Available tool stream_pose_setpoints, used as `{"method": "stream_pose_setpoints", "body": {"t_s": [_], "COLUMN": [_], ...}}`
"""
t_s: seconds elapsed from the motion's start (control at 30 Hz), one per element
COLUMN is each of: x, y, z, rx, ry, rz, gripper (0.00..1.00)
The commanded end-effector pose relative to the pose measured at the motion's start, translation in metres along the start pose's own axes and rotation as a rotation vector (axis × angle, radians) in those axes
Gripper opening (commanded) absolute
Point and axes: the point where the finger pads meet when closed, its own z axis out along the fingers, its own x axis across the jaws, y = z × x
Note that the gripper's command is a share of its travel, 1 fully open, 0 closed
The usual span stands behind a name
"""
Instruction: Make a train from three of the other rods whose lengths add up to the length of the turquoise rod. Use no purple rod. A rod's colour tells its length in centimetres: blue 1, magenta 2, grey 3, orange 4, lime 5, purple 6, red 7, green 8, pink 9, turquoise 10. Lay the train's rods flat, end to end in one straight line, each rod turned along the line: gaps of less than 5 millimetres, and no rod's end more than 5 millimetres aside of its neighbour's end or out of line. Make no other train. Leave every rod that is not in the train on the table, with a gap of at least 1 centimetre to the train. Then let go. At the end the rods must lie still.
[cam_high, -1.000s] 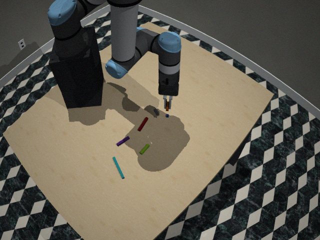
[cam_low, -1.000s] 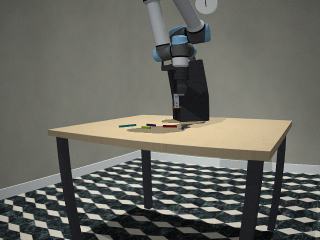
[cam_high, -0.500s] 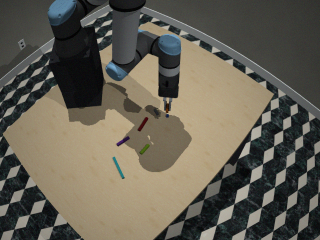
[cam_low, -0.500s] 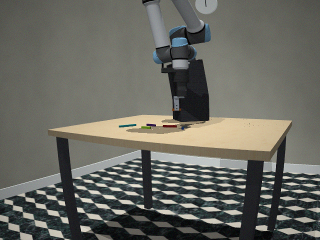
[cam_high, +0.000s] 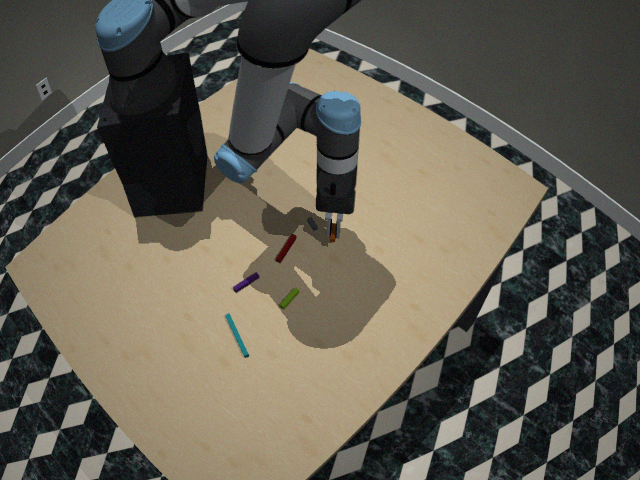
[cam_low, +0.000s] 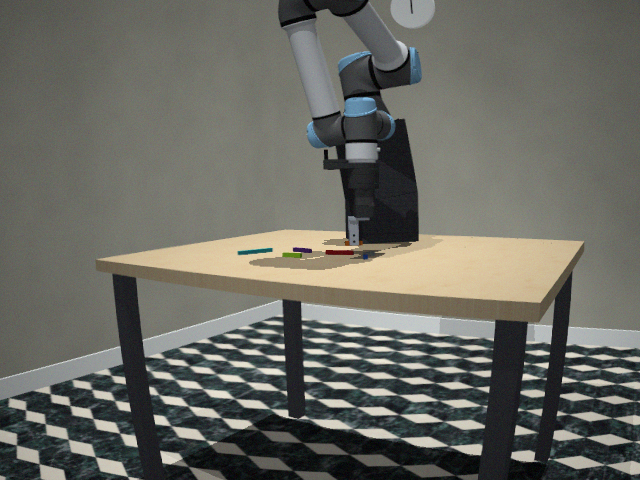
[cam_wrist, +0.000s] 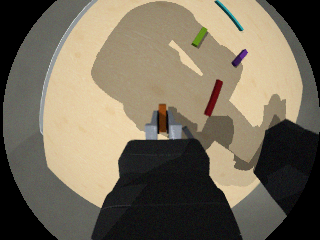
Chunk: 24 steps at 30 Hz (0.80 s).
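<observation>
My gripper (cam_high: 333, 227) is shut on the orange rod (cam_high: 332, 237) and holds it very low over the table; I cannot tell whether it touches. In the wrist view the orange rod (cam_wrist: 162, 112) sits between my fingers. The grey rod (cam_high: 312, 223) lies just left of my fingers. The blue rod (cam_low: 364, 255) lies close by in the exterior view and is hidden in the top view. The red rod (cam_high: 285, 248), purple rod (cam_high: 246, 282), lime rod (cam_high: 289, 298) and turquoise rod (cam_high: 236, 334) lie apart towards the front left.
The robot's dark base block (cam_high: 155, 139) stands at the table's back left. The arm's elbow (cam_high: 235, 160) is raised high above the base and my gripper.
</observation>
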Motion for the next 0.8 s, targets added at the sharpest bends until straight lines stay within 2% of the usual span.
{"method": "stream_pose_setpoints", "body": {"t_s": [0.0,0.2,0.77], "x": [-0.0035,-0.0037,-0.0031], "y": [-0.0021,-0.0017,-0.0011], "z": [0.0140,0.0210,0.0205], "rx": [0.004,0.004,0.003], "ry": [-0.009,-0.009,-0.008], "rz": [0.000,-0.001,-0.001], "gripper": [0.24,0.24,0.24]}}
